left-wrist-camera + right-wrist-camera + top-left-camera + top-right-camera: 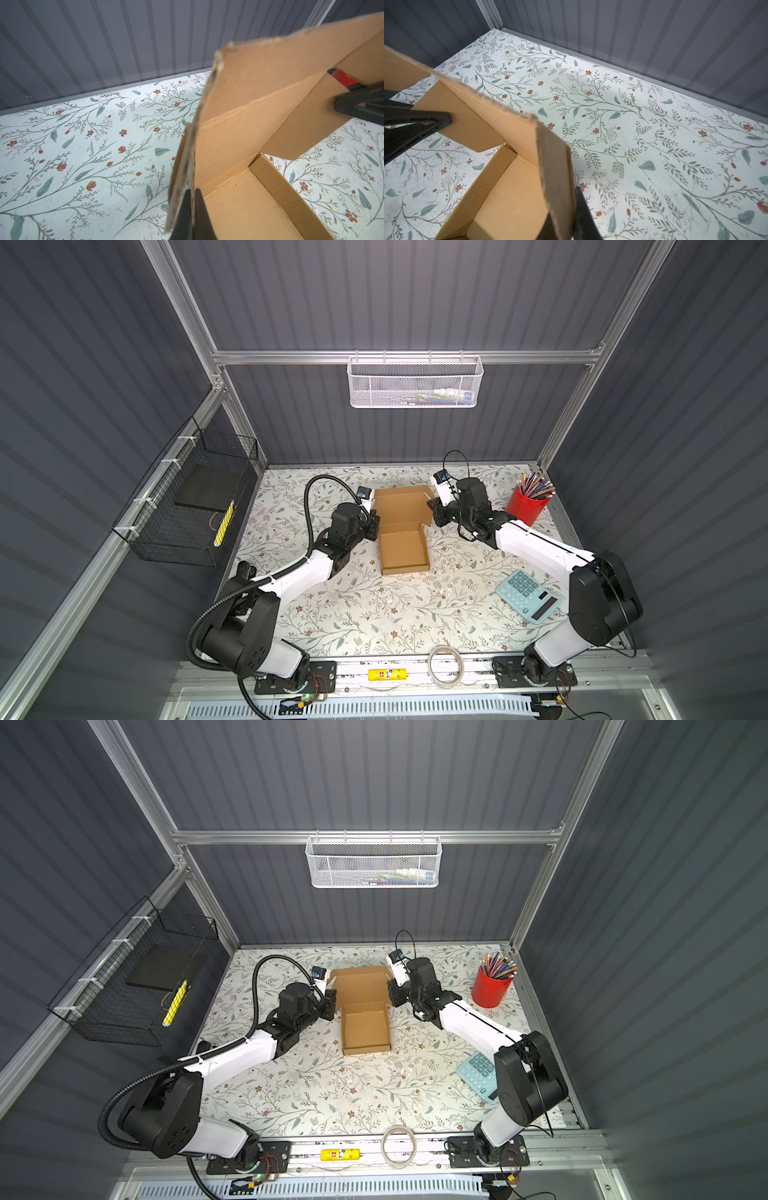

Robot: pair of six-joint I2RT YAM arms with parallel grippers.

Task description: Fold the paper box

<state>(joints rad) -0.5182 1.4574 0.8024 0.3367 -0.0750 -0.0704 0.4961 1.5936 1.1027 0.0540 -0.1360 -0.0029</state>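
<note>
We have the paper box (403, 549) in the middle of the table (374, 614), its long axis running from the robot's side toward the back wall (395, 435). The tray (365, 1029) is already formed and lies nearer the robot. The lid (401, 504) rises from the tray's far edge and leans back, so the box stands open.

The left end effector (192, 207) is closed on the lid's left side flap (182, 166), pinching the cardboard between its fingers. The right end effector (562, 218) clamps the right side flap (556, 166) the same way, with a finger on each face.

In both top views each end effector sits just beside its own edge of the lid. The box lies between them, and neither arm is nearer.

We judge that the coming move turns on this symmetry. The lid must swing forward over the tray with both flaps turned inward. If one side leads, the lid may skew.
</note>
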